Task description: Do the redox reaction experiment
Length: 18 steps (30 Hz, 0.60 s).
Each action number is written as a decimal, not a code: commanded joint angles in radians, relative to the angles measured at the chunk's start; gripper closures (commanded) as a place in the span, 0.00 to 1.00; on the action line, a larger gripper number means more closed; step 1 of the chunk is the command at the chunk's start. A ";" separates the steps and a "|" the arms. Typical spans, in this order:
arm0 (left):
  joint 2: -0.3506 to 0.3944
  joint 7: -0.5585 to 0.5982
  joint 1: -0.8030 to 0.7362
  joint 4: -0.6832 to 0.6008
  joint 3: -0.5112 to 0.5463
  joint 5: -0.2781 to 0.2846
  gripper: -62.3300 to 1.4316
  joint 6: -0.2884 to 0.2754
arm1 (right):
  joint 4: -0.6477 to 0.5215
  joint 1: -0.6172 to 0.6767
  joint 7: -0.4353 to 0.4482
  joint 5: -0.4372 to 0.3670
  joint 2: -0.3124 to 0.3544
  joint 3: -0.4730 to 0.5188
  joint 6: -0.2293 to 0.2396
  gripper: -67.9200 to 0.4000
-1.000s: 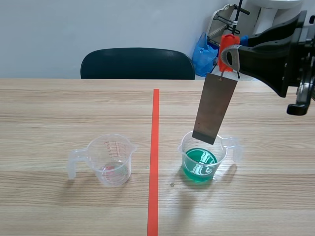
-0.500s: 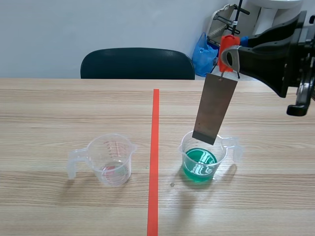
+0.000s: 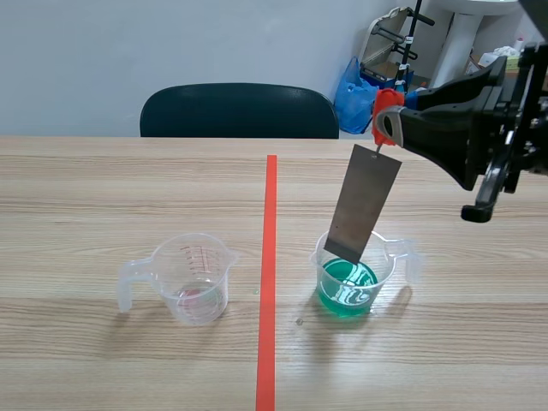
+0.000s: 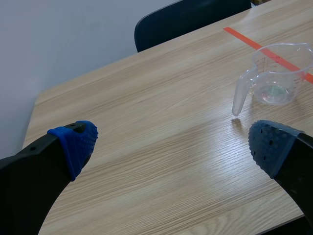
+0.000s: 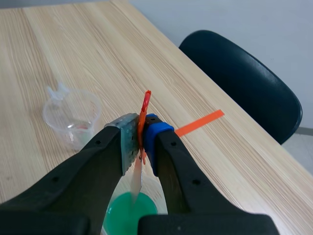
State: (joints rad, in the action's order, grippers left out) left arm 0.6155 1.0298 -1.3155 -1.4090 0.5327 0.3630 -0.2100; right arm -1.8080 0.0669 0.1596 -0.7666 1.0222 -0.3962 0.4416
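A grey metal plate point(image 3: 362, 205) hangs tilted from an orange-red clip point(image 3: 387, 116), and my right gripper point(image 3: 401, 120) is shut on that clip. The plate's lower edge reaches the rim of a clear beaker point(image 3: 353, 276) with green liquid. From the right wrist view the clip point(image 5: 145, 105) sits between the pads, with the plate point(image 5: 136, 178) hanging down over the green liquid point(image 5: 128, 215). A second clear beaker point(image 3: 193, 278), holding a faint pink trace, stands left of the tape line. My left gripper point(image 4: 172, 142) is open over bare table, this beaker point(image 4: 276, 76) ahead of it to the right.
An orange-red tape line point(image 3: 269, 274) runs down the table's middle between the beakers. A dark chair point(image 3: 238, 110) stands behind the far edge, with a blue bag point(image 3: 354, 94) and a white stand at the back right.
My right arm has come down and slightly left. The plate's lower edge has dropped from just above the green beaker to its rim.
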 commanded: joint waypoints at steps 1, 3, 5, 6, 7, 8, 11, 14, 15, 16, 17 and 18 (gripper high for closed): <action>-0.002 0.021 -0.001 -0.004 0.012 0.006 0.00 -0.001 | 0.006 -0.011 0.019 0.004 -0.007 0.008 0.004 0.98; -0.003 0.020 -0.001 -0.004 0.012 0.006 0.00 -0.001 | 0.019 -0.011 0.019 0.027 -0.025 0.001 0.011 0.98; -0.003 0.021 -0.001 -0.004 0.012 0.006 0.00 -0.001 | 0.032 -0.011 0.019 0.044 -0.041 -0.009 0.024 0.98; -0.003 0.021 -0.001 -0.004 0.012 0.006 0.00 -0.001 | 0.039 -0.011 0.019 0.050 -0.049 -0.013 0.027 0.98; -0.003 0.021 -0.001 -0.004 0.012 0.006 0.00 -0.001 | 0.047 -0.011 0.019 0.060 -0.057 -0.018 0.027 0.98; -0.003 0.021 -0.001 -0.004 0.012 0.006 0.00 -0.001 | 0.055 -0.011 0.019 0.067 -0.066 -0.024 0.027 0.98; -0.003 0.021 -0.001 -0.004 0.012 0.006 0.00 -0.001 | 0.084 -0.011 0.021 0.102 -0.095 -0.037 0.027 0.98; -0.003 0.021 -0.001 -0.004 0.012 0.006 0.00 -0.001 | 0.114 -0.011 0.024 0.138 -0.126 -0.050 0.027 0.98; -0.003 0.021 -0.001 -0.004 0.012 0.006 0.00 -0.001 | 0.124 -0.011 0.024 0.154 -0.137 -0.052 0.027 0.98; -0.003 0.021 -0.001 -0.004 0.012 0.006 0.00 -0.001 | 0.134 -0.011 0.027 0.170 -0.148 -0.055 0.027 0.98; -0.003 0.021 -0.001 -0.004 0.012 0.006 0.00 -0.001 | 0.143 -0.011 0.029 0.186 -0.159 -0.057 0.027 0.98; -0.003 0.021 -0.001 -0.004 0.012 0.006 0.00 -0.001 | 0.152 -0.011 0.031 0.200 -0.170 -0.058 0.027 0.98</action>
State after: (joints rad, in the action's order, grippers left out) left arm 0.6159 1.0298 -1.3155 -1.4090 0.5327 0.3630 -0.2100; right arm -1.6485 0.0673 0.1661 -0.5591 0.8505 -0.4541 0.4709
